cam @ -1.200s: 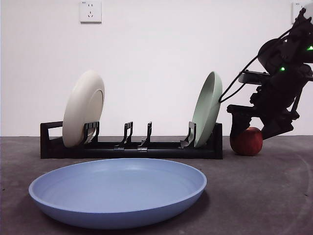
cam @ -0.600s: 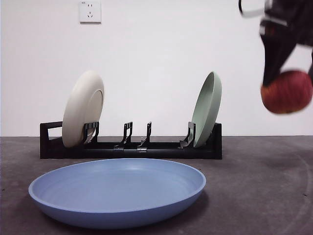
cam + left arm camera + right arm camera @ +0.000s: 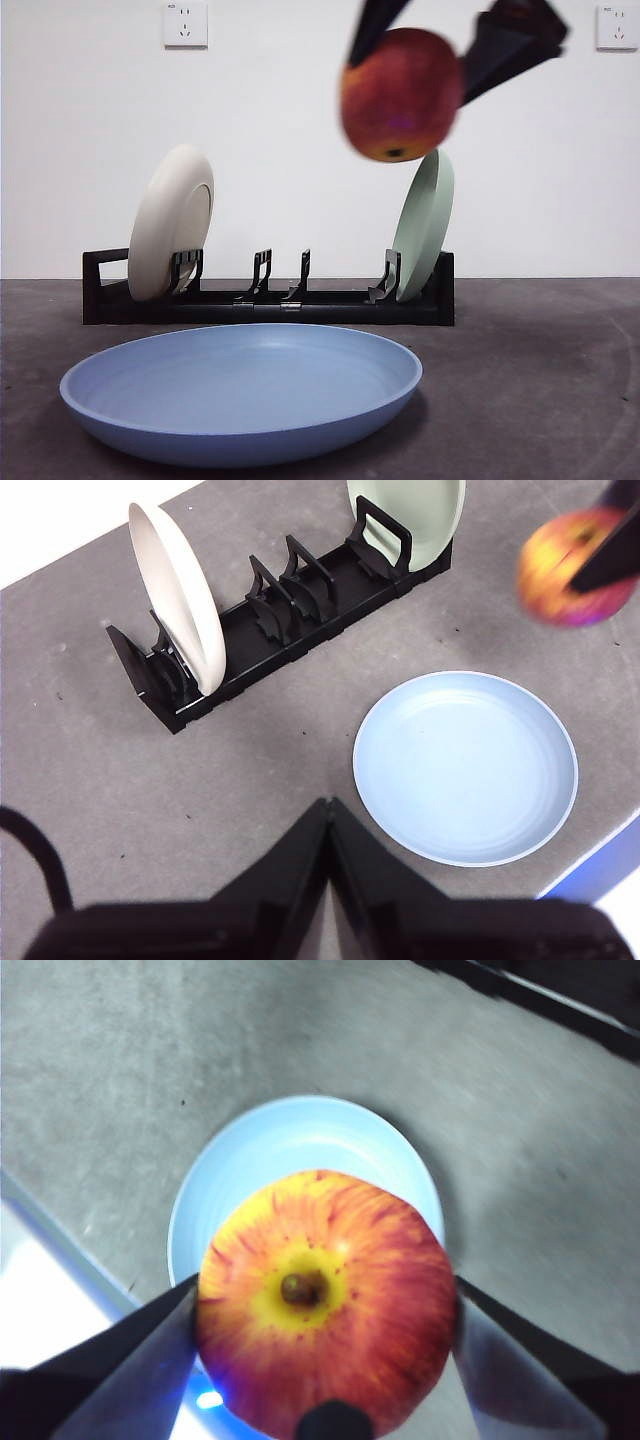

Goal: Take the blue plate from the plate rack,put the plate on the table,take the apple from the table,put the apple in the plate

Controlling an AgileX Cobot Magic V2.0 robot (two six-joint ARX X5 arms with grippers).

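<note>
operator: state the grip and the position of the load.

arm: my right gripper (image 3: pixel 405 55) pinches the apple (image 3: pixel 401 94), one jaw on each flank, stem dimple facing my wrist camera. the apple hangs high above the blue plate (image 3: pixel 240 392), over its rim on the pale-green plate (image 3: pixel 424 224) side. the blue plate lies flat on the table (image 3: pixel 540 380), in front of the plate rack (image 3: pixel 265 300). my left gripper (image 3: pixel 327 825) waits back from the blue plate, jaws pressed together and empty.

operator: procedure for the step in hand?

arm: in my judgement, carry on until the apple sits over the blue plate's centre, then lower it. release only when the apple rests on the plate floor, because a round apple dropped there may roll to the rim.

operator: difference from one second ago?

arm: then the apple sat on the table beyond the rack end, well away from the blue plate. now it is lifted and carried toward the blue plate. the blue plate itself has not moved.
</note>
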